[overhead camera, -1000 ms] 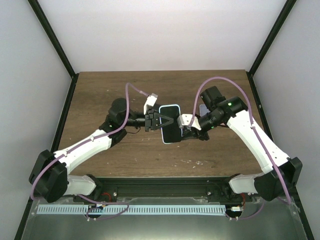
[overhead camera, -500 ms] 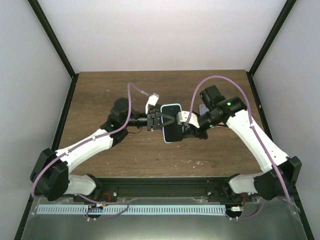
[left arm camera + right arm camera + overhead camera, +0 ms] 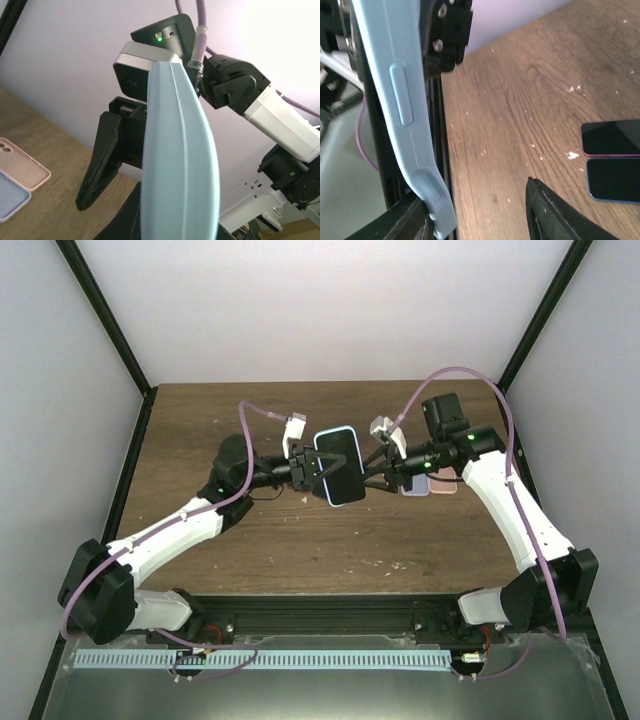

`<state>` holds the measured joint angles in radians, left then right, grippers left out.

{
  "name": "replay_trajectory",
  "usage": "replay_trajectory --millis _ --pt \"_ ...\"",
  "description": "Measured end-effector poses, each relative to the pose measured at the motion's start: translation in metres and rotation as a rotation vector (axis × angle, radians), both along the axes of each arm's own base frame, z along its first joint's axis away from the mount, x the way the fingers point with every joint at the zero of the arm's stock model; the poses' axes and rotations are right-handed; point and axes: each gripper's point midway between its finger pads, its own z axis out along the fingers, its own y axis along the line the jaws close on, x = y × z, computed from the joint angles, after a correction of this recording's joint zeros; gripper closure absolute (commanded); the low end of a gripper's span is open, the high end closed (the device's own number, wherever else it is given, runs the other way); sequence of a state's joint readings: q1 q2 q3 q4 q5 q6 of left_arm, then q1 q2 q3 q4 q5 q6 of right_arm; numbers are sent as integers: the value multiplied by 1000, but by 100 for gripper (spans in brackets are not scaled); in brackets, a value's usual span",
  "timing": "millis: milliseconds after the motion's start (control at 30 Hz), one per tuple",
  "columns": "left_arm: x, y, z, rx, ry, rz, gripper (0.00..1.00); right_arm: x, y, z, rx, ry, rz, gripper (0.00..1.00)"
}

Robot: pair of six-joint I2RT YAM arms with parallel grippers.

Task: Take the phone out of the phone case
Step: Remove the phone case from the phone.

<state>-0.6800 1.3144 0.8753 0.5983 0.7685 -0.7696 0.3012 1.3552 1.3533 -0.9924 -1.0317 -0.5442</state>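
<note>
The phone in its light blue case (image 3: 338,466) is held up off the table between both arms, dark screen facing the top camera. My left gripper (image 3: 312,468) is shut on its left side. In the left wrist view the case's edge (image 3: 180,160) fills the middle, between my own fingers at the bottom. My right gripper (image 3: 375,468) is at the case's right side with its jaws wide apart. In the right wrist view the case edge with its side buttons (image 3: 400,110) lies against my left finger (image 3: 395,220), and the other finger (image 3: 555,215) is well clear of it.
A lilac case (image 3: 413,486) and a pink case (image 3: 443,487) lie flat on the wooden table (image 3: 230,420) under the right arm; they also show in the left wrist view (image 3: 25,165). Two dark, colour-rimmed phone shapes (image 3: 612,137) lie at the right of the right wrist view.
My left gripper has carried the cased phone up and toward the far side, tilting it. The right arm swung up and toward the far side, uncovering the lilac and pink cases on the table.
</note>
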Motion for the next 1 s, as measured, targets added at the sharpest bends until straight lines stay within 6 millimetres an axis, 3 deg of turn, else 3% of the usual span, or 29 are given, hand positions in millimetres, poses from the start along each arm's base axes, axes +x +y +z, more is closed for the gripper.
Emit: replay_trajectory --millis 267,400,533,700,800,933,1000 --pt "2 3 18 -49 -69 29 100 12 8 34 185 92 1 37" --pt "1 4 24 -72 -96 28 100 11 10 45 246 87 47 40" --pt "1 2 22 -73 -104 14 100 7 12 46 253 66 74 51" --pt "0 -6 6 -29 -69 -33 100 -8 10 28 248 130 91 84" --pt "5 -9 -3 4 -38 -31 98 -13 9 20 246 208 91 94" --pt "13 -10 -13 58 19 3 80 -10 7 8 256 279 87 99" --pt "19 -10 -21 96 50 39 65 -6 7 -1 264 315 81 99"
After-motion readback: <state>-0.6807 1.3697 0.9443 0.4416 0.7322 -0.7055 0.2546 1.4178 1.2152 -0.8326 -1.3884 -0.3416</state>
